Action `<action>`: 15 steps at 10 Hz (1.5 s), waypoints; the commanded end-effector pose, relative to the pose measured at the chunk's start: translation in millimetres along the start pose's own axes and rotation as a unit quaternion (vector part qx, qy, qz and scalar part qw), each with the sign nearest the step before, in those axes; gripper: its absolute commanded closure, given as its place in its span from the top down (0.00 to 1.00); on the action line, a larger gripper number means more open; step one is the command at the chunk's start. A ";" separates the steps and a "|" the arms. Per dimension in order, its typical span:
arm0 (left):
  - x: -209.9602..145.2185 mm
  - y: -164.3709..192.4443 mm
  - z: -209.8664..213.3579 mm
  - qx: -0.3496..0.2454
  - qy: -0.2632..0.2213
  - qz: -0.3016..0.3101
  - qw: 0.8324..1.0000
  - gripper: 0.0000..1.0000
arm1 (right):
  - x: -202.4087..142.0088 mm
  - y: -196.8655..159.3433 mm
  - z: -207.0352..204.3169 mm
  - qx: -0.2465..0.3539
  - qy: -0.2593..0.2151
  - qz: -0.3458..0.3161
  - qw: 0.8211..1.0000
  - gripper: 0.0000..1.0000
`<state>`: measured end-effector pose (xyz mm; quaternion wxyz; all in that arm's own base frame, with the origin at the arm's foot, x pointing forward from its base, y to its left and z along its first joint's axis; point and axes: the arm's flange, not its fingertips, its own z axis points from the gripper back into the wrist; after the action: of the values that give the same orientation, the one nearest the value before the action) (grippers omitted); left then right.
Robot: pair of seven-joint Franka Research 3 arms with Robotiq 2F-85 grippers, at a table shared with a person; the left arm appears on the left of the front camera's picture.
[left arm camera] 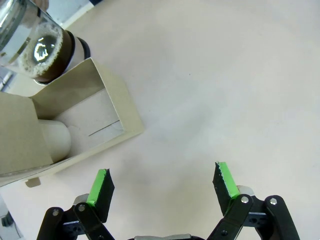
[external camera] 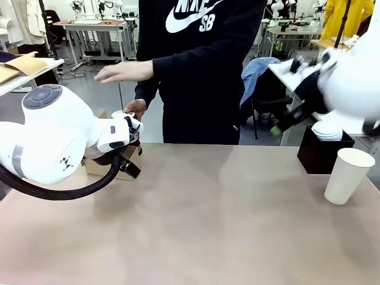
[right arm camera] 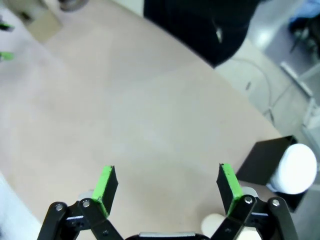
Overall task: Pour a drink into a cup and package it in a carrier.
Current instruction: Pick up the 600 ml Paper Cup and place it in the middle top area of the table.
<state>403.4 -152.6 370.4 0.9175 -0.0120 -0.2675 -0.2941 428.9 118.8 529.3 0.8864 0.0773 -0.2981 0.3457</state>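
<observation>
- Beige table [external camera: 208, 225], lab benches behind; person's black hoodie [external camera: 202, 71] reads "NIKE SB".
- L gripper [left arm camera: 162, 182]: jaws wide apart, nothing between them, bare table below.
- Carrier [left arm camera: 75, 125] sits up-left of L jaws in wrist view, clear of both pads.
- Drink [left arm camera: 50, 70] in glass jug [left arm camera: 20, 30], just beyond carrier.
- R gripper [right arm camera: 167, 185]: jaws released, empty, over table.
- Cup [external camera: 348, 175] upright near table's right edge, by black box [external camera: 320, 155] w/ lids [external camera: 327, 130]; not between R jaws.
</observation>
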 end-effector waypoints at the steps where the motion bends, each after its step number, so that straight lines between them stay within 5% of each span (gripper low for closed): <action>1: -0.1 0.3 0.0 0.000 0.000 0.000 1.000 1.00 | -10.5 -55.4 36.4 0.080 -0.013 0.050 0.995 1.00; 5: -0.1 0.3 0.0 0.000 0.000 0.000 1.000 1.00 | -120.3 -131.9 94.5 0.150 -0.135 0.123 0.972 1.00; 8: -0.1 0.3 0.0 0.000 0.000 0.000 1.000 1.00 | -201.0 -161.5 90.1 0.155 -0.215 0.119 0.957 1.00; 13: -0.1 0.3 0.0 0.000 0.000 0.000 1.000 1.00 | -207.4 -158.3 95.6 0.140 -0.190 0.109 0.966 1.00; 15: -0.1 0.3 0.0 0.000 0.000 0.000 1.000 1.00 | -252.8 -210.5 71.5 0.215 -0.269 0.110 0.932 1.00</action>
<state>403.5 -152.8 370.5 0.9174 -0.0115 -0.2676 -0.2944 366.5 -167.3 480.8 0.7320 0.2736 -0.4208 0.4607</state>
